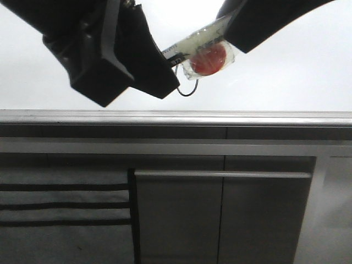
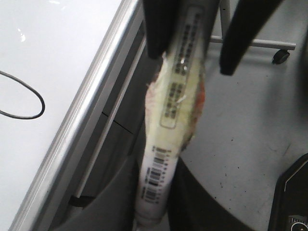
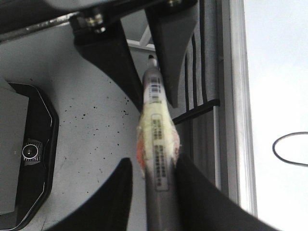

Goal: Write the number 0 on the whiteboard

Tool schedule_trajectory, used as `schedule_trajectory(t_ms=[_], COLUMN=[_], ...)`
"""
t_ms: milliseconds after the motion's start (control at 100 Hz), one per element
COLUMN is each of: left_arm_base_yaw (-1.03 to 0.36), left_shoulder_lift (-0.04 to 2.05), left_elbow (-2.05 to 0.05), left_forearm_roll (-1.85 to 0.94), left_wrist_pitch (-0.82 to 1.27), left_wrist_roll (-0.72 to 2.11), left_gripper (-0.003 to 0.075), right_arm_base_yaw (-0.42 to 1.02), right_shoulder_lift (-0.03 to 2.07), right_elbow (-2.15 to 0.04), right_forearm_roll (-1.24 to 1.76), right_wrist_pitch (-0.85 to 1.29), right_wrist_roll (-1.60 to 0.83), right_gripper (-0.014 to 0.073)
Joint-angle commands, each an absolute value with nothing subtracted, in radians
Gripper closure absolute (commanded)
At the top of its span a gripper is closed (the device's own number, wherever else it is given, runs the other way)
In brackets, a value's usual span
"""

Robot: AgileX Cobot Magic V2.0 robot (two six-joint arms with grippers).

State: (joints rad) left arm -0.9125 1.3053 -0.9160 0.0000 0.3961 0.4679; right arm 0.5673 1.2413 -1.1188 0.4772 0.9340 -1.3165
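Jaws of both grippers seemingly pinch the marker [image 3: 156, 139]; number 0 [image 1: 188, 88] half-hidden.

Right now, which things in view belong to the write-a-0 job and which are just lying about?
Job:
- whiteboard
- number 0, drawn on the board
- marker, between both grippers
- left gripper
- right gripper

Lying about:
- cabinet panels below the board
- black device on the speckled floor
- caster wheel

Barcodes and illegibly blurred print on the marker [image 2: 163, 144]; handwritten 0 [image 3: 293, 149] on the whiteboard [image 3: 279, 72].
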Motion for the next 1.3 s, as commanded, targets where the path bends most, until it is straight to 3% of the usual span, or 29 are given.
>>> schedule_trajectory(t_ms=[0, 180, 350, 520, 850, 949, 1119, 1289], left_arm_base_yaw=[-0.89, -0.743, -0.557, -0.434, -0.374, -0.374, -0.374, -0.374], left_shoulder_lift=[1.281, 1.279, 1.291, 1.37, 1.502, 1.507, 1.508, 1.475], left_elbow=[-0.95, -0.929, -0.844, -0.815, -0.918, -0.937, -0.94, -0.94], left_forearm_roll=[-0.008, -0.037, -0.217, -0.334, -0.368, -0.368, -0.368, -0.368], left_wrist_pitch=[0.323, 0.246, -0.083, -0.276, -0.136, -0.11, -0.108, -0.081], left_wrist_roll=[0.457, 0.397, 0.376, 0.376, 0.376, 0.376, 0.376, 0.376], left_gripper=[0.0661, 0.0661, 0.0661, 0.0661, 0.0654, 0.0599, 0.0425, 0.0402], right_arm_base_yaw=[0.547, 0.406, 0.236, 0.199, 0.199, 0.199, 0.199, 0.199], right_shoulder_lift=[1.194, 1.09, 0.977, 0.922, 0.917, 0.917, 0.917, 0.907], right_elbow=[-1.15, -1.15, -1.13, -1.076, -1.026, -1.026, -1.026, -1.026], right_forearm_roll=[0.511, 0.511, 0.511, 0.511, 0.514, 0.514, 0.514, 0.503], right_wrist_pitch=[0.922, 0.921, 0.988, 0.996, 0.997, 0.997, 0.995, 0.947], right_wrist_roll=[-1.316, -1.209, -1.141, -1.141, -1.141, -1.141, -1.134, -1.045], right_gripper=[0.0366, 0.0367, 0.0367, 0.0367, 0.0367, 0.0367, 0.0367, 0.0367])
